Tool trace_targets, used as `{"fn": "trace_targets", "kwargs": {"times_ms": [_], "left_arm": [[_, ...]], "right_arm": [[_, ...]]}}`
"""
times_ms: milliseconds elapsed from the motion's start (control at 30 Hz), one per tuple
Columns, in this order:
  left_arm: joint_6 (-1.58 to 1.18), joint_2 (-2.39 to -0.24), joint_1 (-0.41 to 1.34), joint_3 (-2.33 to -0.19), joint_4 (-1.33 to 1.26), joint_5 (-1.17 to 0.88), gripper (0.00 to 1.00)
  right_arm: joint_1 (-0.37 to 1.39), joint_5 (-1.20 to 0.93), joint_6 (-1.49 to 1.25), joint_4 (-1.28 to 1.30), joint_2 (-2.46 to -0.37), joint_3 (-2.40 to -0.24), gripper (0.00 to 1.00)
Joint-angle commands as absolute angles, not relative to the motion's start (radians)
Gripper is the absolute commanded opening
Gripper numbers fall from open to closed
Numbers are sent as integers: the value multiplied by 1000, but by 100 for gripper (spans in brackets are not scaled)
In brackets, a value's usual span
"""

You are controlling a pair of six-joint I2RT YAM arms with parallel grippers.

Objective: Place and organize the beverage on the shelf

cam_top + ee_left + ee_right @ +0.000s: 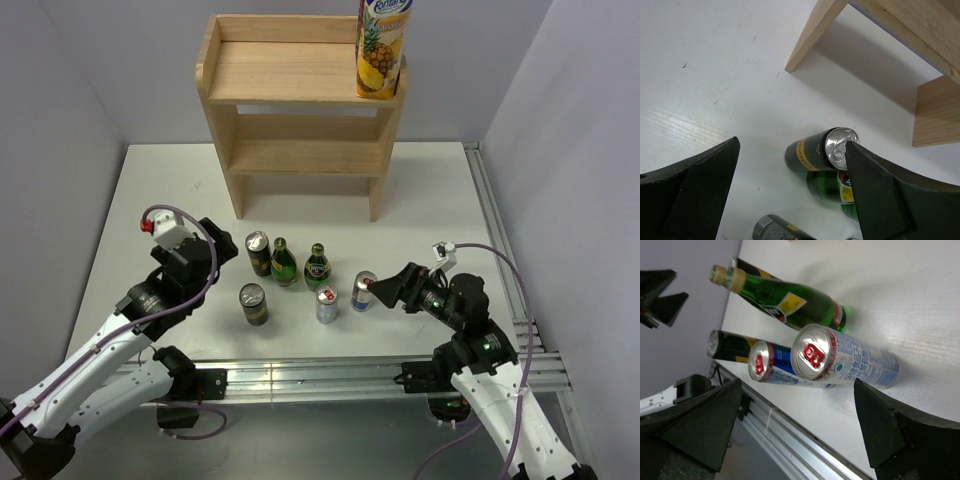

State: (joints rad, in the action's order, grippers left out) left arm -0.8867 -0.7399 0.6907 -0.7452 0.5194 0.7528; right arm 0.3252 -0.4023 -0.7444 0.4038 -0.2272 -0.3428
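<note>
The wooden shelf (pixel 300 100) stands at the back of the table, with a pineapple juice carton (pixel 383 45) on the right of its top board. Two black cans (pixel 258 252) (pixel 253 304), two green bottles (pixel 283 262) (pixel 317 266) and two silver cans (pixel 327 303) (pixel 364 291) stand on the table in front of it. My left gripper (pixel 222 252) is open and empty, just left of the far black can (pixel 820 149). My right gripper (pixel 386 290) is open and empty, just right of the right silver can (pixel 840 360).
An aluminium rail (pixel 330 372) runs along the table's near edge and another (pixel 495 240) along the right side. Grey walls close in the left, back and right. The shelf's lower tier (pixel 305 155) holds nothing.
</note>
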Motion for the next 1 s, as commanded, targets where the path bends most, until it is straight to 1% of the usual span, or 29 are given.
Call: {"fn": "trace_targets", "kwargs": {"times_ms": [0, 167, 233, 433, 600, 733, 800, 967], "left_arm": [[-919, -724, 710, -733, 520, 795, 93], [-922, -733, 733, -719, 505, 808, 93], [-923, -735, 742, -709, 486, 810, 93], [-908, -736, 759, -675, 436, 810, 94], [-891, -735, 764, -646, 388, 819, 94], [-885, -733, 765, -623, 356, 821, 94], [-877, -733, 765, -611, 336, 821, 94], [-861, -730, 767, -598, 310, 822, 95]], "right_arm": [[389, -343, -752, 400, -255, -324, 100], [527, -239, -787, 359, -293, -264, 100], [554, -198, -805, 309, -311, -220, 100], [581, -101, -816, 206, -342, -138, 100], [583, -51, -808, 121, -380, -132, 100], [592, -49, -784, 9, -477, -130, 100], [600, -16, -766, -61, -517, -130, 100], [614, -15, -736, -208, -681, -156, 100]]}}
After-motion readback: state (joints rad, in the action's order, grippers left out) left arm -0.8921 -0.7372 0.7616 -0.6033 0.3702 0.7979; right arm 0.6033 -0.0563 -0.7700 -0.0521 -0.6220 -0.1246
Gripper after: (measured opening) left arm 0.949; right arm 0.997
